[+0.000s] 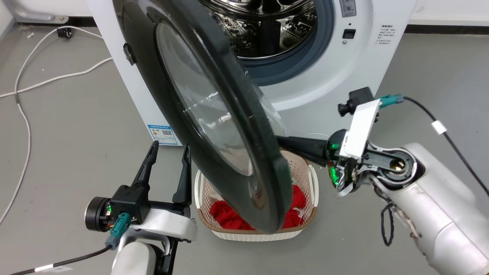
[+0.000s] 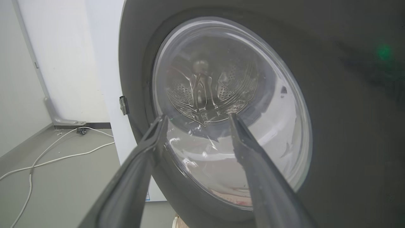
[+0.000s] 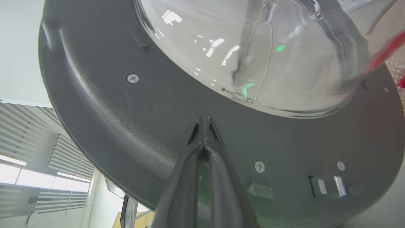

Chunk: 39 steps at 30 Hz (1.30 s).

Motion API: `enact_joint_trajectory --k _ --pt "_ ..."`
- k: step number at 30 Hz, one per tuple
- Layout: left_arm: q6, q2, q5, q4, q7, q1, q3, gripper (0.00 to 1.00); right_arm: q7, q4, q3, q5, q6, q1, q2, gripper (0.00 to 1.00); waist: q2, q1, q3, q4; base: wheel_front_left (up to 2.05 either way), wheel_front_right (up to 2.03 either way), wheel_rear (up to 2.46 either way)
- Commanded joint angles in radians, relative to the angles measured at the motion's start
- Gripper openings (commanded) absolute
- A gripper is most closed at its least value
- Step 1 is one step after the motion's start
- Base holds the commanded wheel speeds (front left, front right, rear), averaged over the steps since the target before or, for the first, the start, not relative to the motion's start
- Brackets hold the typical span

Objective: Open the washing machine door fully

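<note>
Seemingly pushing the washing machine door (image 1: pixel 233 114) outward from inside with the right gripper (image 3: pixel 204 126): fingers pressed flat together, holding nothing, tips set against the dark inner rim just below the glass bulge. Roughly half open at this point, hinged on the robot's left, standing out from the white machine (image 1: pixel 366 65) and hanging over the basket (image 1: pixel 311 179) of red cloth (image 1: pixel 229 219). A good part of the swing left to go, judging by the angle.

Press on the rim, not the glass (curved, slick, likely to let the tips skid). Follow the arc about the hinge rather than shoving straight, so as not to lose contact. Ease off near the stop. Mind the left gripper (image 1: pixel 170 147), spread wide and empty, parked low just in front of the outer face and probably right in the sweep. Pull it aside, or use it to catch the edge.

Underfoot, smooth grey floor (image 1: pixel 76 126), with white cables (image 1: pixel 38 82) trailing at the robot's left, well apart from the door. Behind, steel drum (image 1: pixel 263 26) and blue-grey rubber ring (image 1: pixel 301 57) laid bare, with a pale wall beyond.
</note>
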Motion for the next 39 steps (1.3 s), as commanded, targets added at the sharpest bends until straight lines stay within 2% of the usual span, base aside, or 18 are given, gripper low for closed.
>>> enact_joint_trajectory --k 1,8,15,16,17,18,23,24,28,35,39 --pt "0.004 -0.001 -0.004 0.002 -0.003 0.007 -0.001 1.0 -0.002 -0.022 0.011 0.002 0.002 0.023 0.014 0.0 0.0 0.0001 -0.003 0.0 0.0 0.0 0.0" --pt "0.005 -0.001 -0.011 0.003 -0.003 0.011 -0.005 1.0 -0.025 -0.064 0.029 0.005 0.002 0.05 0.019 0.0 0.0 0.0001 -0.008 -0.002 0.0 0.0 0.0" --pt "0.008 -0.001 -0.015 0.006 -0.003 0.011 -0.008 1.0 -0.153 -0.069 -0.024 -0.003 0.002 0.084 0.01 0.0 0.0 0.0001 -0.009 -0.005 0.0 0.0 0.0" --pt "0.008 -0.001 -0.015 0.006 -0.003 0.013 -0.008 1.0 -0.187 -0.067 -0.041 -0.005 0.002 0.093 0.009 0.06 0.0 0.0001 -0.01 -0.005 0.0 0.0 0.0" --pt "0.009 -0.001 -0.016 0.006 -0.003 0.014 -0.008 1.0 -0.221 -0.068 -0.056 -0.011 0.002 0.101 0.008 0.4 0.0 0.0001 -0.01 -0.005 0.0 0.0 0.0" --pt "0.008 -0.001 -0.017 0.007 -0.003 0.016 -0.008 1.0 -0.258 -0.072 -0.076 -0.011 0.002 0.114 0.01 1.0 0.0 0.0001 -0.011 -0.006 0.0 0.0 0.0" --pt "0.01 -0.001 -0.02 0.01 -0.003 0.025 -0.004 1.0 -0.425 -0.093 -0.17 -0.021 0.002 0.19 0.003 1.0 0.0 0.0001 -0.018 -0.011 0.0 0.0 0.0" --pt "0.011 -0.001 -0.019 0.011 -0.003 0.026 -0.003 1.0 -0.508 -0.11 -0.224 -0.029 0.002 0.243 -0.008 1.0 0.0 0.0001 -0.021 -0.016 0.0 0.0 0.0" --pt "0.01 -0.001 -0.02 0.018 -0.003 0.028 -0.001 1.0 -0.614 -0.152 -0.299 -0.038 0.002 0.324 -0.015 1.0 0.0 0.0001 -0.026 -0.02 0.0 0.0 0.0" --pt "0.016 -0.001 -0.023 0.026 -0.003 0.036 0.003 1.0 -0.813 -0.22 -0.371 -0.12 0.002 0.465 -0.035 1.0 0.0 0.0001 -0.037 -0.028 0.0 0.0 0.0" --pt "0.019 -0.001 -0.029 0.028 -0.002 0.041 0.008 1.0 -0.876 -0.241 -0.398 -0.188 0.002 0.514 -0.033 1.0 0.0 0.0001 -0.043 -0.036 0.0 0.0 0.0"
